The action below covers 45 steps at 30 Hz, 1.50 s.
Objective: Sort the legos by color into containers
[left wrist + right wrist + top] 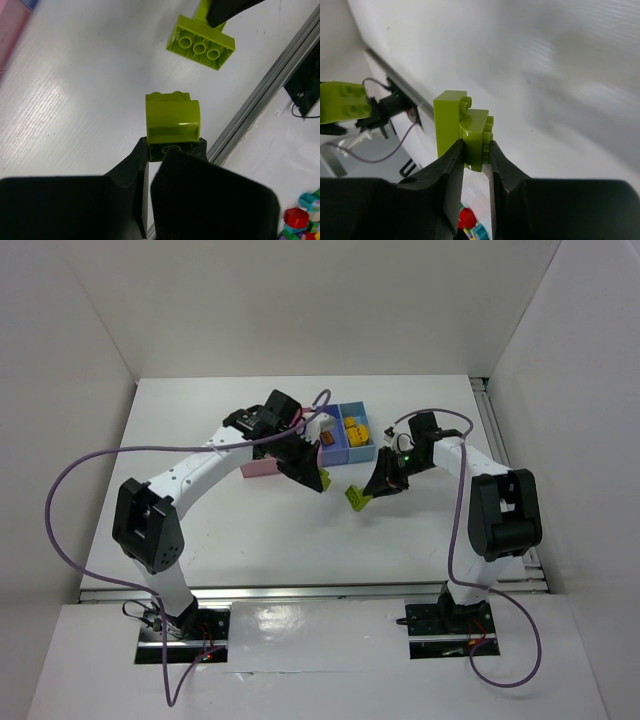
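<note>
Left tool (318, 480) is narrow, pinching a lime lego, the left brick (172, 124). Its fingers (134, 167) grip the upper end. The curved glossy face is toward the wrist camera and the studs point away from it. From the top view this brick hangs just in front of the bins, near where the pink bin (262, 468) meets the purple bin (333, 454). It touches neither.

Right tool (365, 492) is also narrow, clamped on a second lime lego, the right brick (461, 125). The fingers (451, 165) squeeze its bottom edge, and the studs stick out sideways to the right in the wrist view. In the left wrist view its hollow underside shows, with three round tubes. It is angled, not flat.

The two bricks are near each other but apart, in the middle of the surface (250, 530) between the arms, right brick nearer the bases. Both look lifted off the surface; exact height can't be told.

The bins sit in a row at the far centre, partly hidden by the left arm. Purple bin holds a brown lego (328, 441). Blue bin (362, 453), on the right end, holds yellow legos (354, 430). What's inside the pink bin is not visible.

A metal rail (260, 100) runs along the right edge of the surface.
</note>
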Each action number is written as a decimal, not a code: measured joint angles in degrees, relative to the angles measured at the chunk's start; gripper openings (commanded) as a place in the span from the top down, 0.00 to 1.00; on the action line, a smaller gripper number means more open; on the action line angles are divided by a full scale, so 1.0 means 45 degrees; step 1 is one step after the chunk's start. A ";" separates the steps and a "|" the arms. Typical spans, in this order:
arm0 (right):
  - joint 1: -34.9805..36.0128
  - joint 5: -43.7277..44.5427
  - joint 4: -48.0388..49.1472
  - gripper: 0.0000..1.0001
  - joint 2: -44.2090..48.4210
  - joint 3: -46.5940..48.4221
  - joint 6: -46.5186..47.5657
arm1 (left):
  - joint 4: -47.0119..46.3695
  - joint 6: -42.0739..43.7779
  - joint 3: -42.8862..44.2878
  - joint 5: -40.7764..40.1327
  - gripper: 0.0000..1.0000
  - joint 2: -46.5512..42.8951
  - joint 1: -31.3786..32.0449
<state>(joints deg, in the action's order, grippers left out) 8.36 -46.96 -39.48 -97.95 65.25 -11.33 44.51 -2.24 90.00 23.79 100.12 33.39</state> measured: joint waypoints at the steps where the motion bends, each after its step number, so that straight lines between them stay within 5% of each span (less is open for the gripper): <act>1: 0.0000 0.0350 0.0029 0.99 0.0000 0.0000 -0.0185 | 0.0000 -0.0063 0.0000 0.0126 1.00 -0.0010 -0.0204; 5: 0.0102 0.2696 0.0068 0.88 0.0000 0.0000 -0.0913 | -0.0078 -0.0325 0.0000 0.0670 1.00 -0.0029 -0.0971; 8: 0.0287 0.4294 0.0083 0.50 0.0000 0.0015 -0.1341 | -0.0272 -0.0573 -0.0029 0.1326 1.00 -0.0029 -0.1360; 11: 0.0520 0.5178 0.0034 0.33 -0.0117 0.0248 -0.1530 | -0.0690 -0.0631 -0.0282 0.2361 1.00 -0.0049 -0.1758; 18: 0.0690 0.5435 0.0058 0.34 -0.0131 0.1141 -0.1200 | -0.1394 -0.0855 -0.1185 0.5192 1.00 -0.0073 -0.2754; 24: 0.0874 0.2103 0.1273 0.36 0.1695 0.1064 -0.0408 | -0.1812 -0.0928 -0.1200 0.7966 1.00 -0.0078 -0.3521; 27: 0.1073 0.0282 0.2278 0.24 0.2453 0.1059 -0.0277 | -0.2040 -0.0991 -0.1195 0.9170 1.00 -0.0073 -0.3614; 35: 0.1948 -0.3157 0.3366 0.17 0.1719 0.1681 -0.0321 | -0.2628 -0.1540 -0.1195 1.0749 1.00 -0.0073 -0.3604; 45: 0.2968 -0.5178 0.6008 0.36 0.0923 0.1904 -0.1817 | -0.2895 -0.1608 -0.1200 1.1045 1.00 -0.0073 -0.3604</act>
<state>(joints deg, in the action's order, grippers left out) 21.71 -70.26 -12.45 -93.80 73.82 -19.51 31.48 -9.47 84.60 73.49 99.79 17.17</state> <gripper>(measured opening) 0.697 0.043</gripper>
